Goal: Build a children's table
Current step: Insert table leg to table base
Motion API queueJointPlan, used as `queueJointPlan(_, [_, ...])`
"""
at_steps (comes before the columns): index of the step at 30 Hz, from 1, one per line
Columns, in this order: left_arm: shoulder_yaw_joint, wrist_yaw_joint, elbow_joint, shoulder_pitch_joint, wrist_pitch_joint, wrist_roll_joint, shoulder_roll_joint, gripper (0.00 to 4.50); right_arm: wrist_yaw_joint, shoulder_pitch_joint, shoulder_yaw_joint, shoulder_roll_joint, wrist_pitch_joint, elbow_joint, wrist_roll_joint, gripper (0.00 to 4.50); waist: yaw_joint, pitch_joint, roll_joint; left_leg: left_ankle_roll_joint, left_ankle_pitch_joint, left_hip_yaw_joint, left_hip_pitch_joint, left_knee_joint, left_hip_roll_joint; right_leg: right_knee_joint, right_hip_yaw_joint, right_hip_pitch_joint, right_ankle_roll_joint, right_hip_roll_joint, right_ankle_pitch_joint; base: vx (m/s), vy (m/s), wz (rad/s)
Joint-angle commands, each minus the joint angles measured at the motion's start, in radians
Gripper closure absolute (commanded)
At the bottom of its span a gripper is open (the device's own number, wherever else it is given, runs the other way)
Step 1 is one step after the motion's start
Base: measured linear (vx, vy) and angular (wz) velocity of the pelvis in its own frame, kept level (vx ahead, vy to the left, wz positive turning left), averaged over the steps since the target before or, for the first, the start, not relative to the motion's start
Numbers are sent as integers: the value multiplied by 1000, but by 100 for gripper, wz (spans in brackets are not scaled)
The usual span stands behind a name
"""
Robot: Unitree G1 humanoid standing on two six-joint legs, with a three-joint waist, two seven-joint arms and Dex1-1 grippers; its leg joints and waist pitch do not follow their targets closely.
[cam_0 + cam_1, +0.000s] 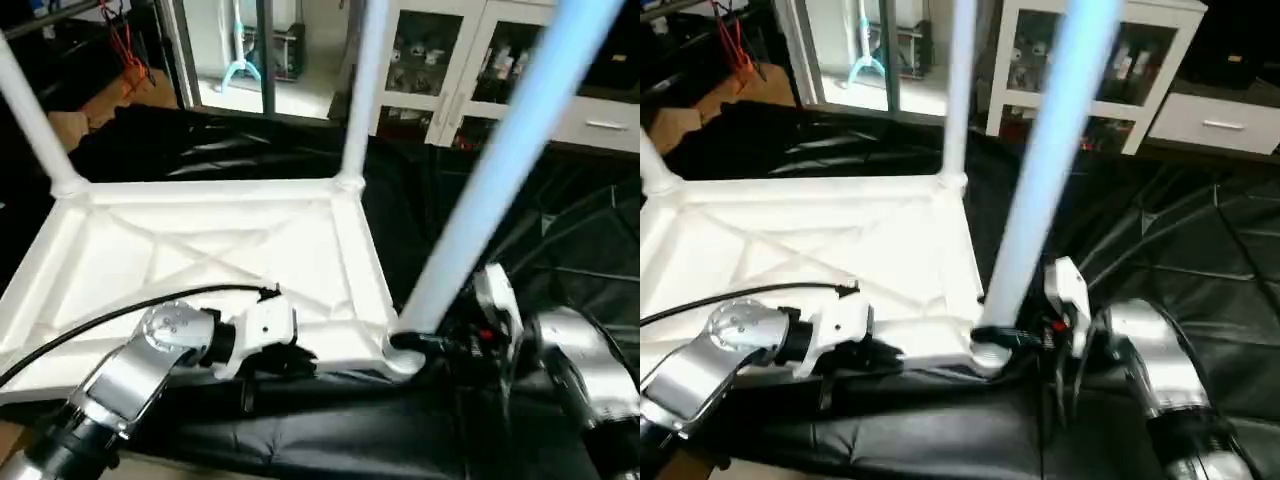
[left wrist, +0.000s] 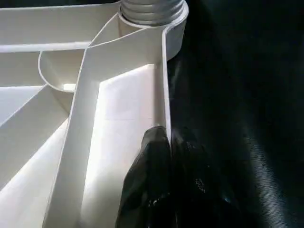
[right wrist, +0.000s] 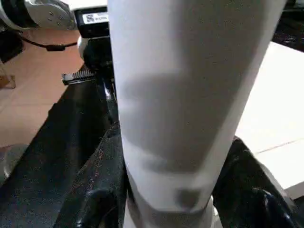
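Observation:
The white tabletop [image 1: 200, 250] lies upside down on black cloth, its X-ribs facing up. Three white legs stand in its corner sockets: far left [image 1: 35, 110], far right [image 1: 360, 90] and near right [image 1: 500, 170]. My left gripper [image 1: 285, 360] is shut on the tabletop's near rim, its black fingers [image 2: 152, 180] pinching the thin wall just short of the near right socket [image 2: 152, 14]. My right gripper [image 1: 425, 345] is shut around the base of the near right leg [image 3: 180, 118], just above the socket [image 1: 400, 358].
Black cloth [image 1: 330, 430] covers the work surface and reaches far to the right. A white glass-door cabinet [image 1: 480, 60] stands behind. A black cable [image 1: 100, 315] runs along my left forearm over the tabletop. Brown floor [image 3: 28, 104] lies beyond the near edge.

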Motion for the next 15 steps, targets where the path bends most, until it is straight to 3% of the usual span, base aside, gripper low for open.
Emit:
queueJointPlan(1, [35, 5, -22, -39, -28, -2, 16, 450, 4, 119, 43, -57, 56, 65, -85, 263, -10, -31, 21, 56, -103, -32, 25, -82, 73, -64, 46, 36, -265, -80, 109, 0, 0, 0])
queueJointPlan(6, [28, 53, 5, -56, -29, 33, -5, 450, -51, 133, 54, -31, 18, 78, -112, 263, -16, -23, 23, 10, -181, -34, 30, -91, 72, -80, 50, 38, -247, -84, -26, 0, 0, 0])
queueJointPlan(8, [32, 81, 18, -62, -27, 49, -20, 450, -105, 131, 53, -13, -5, 88, -127, 263, -17, -24, 23, 1, -179, -34, 32, -91, 71, -81, 51, 37, -243, -84, -24, 0, 0, 0])
queueJointPlan(12, [32, 74, 16, -60, -18, 43, -17, 450, -117, 130, 49, -7, 13, 86, -127, 263, -20, -24, 22, 4, -192, -36, 27, -92, 69, -83, 53, 41, -234, -85, -51, 0, 0, 0])
queueJointPlan(15, [31, 72, 11, -56, -19, 40, -12, 450, -122, 128, 49, -7, 25, 89, -128, 263, -21, -26, 24, 19, -153, -37, 25, -90, 70, -78, 52, 42, -240, -84, 6, 0, 0, 0])
